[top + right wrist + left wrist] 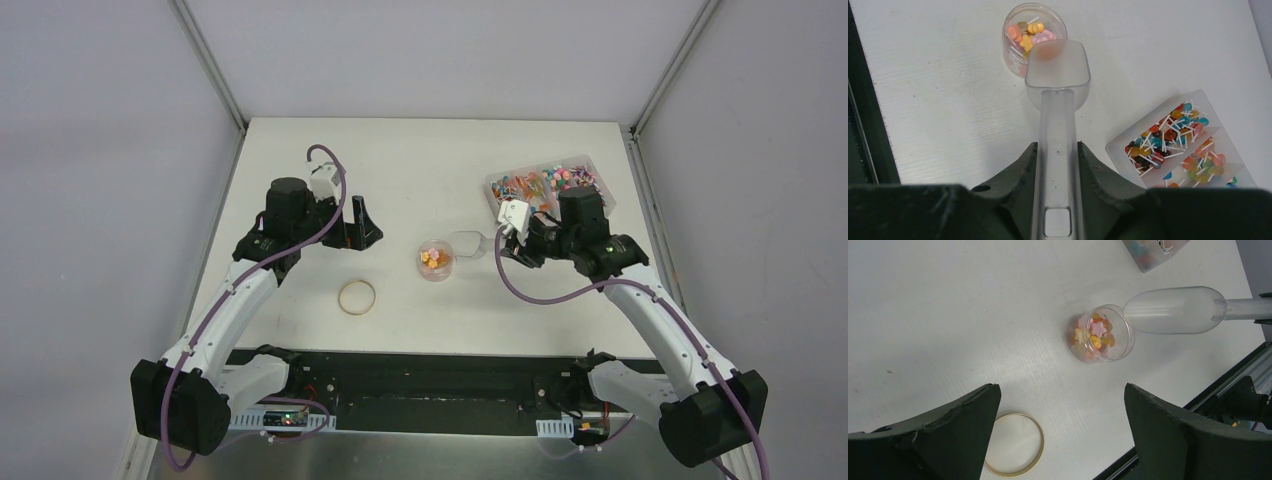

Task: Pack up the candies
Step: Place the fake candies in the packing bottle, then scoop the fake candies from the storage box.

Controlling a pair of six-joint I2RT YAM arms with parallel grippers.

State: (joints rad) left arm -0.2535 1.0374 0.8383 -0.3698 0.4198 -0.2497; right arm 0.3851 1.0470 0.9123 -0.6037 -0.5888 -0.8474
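Note:
The candies (1029, 34) partly fill a small clear jar (435, 260) at the table's middle. More candies (1160, 142), many on white sticks, lie in a clear tray (596, 172) at the back right. My right gripper (1058, 145) is shut on the handle of a clear plastic scoop (1058, 75), whose bowl hangs at the jar's rim. An orange blur shows through the bowl; I cannot tell whether it lies inside. My left gripper (1062, 390) is open and empty, above the table to the left of the jar (1100, 333).
A tan ring (357, 297) lies flat on the table in front of the left gripper; it also shows in the left wrist view (1015, 445). The black base rail (420, 375) runs along the near edge.

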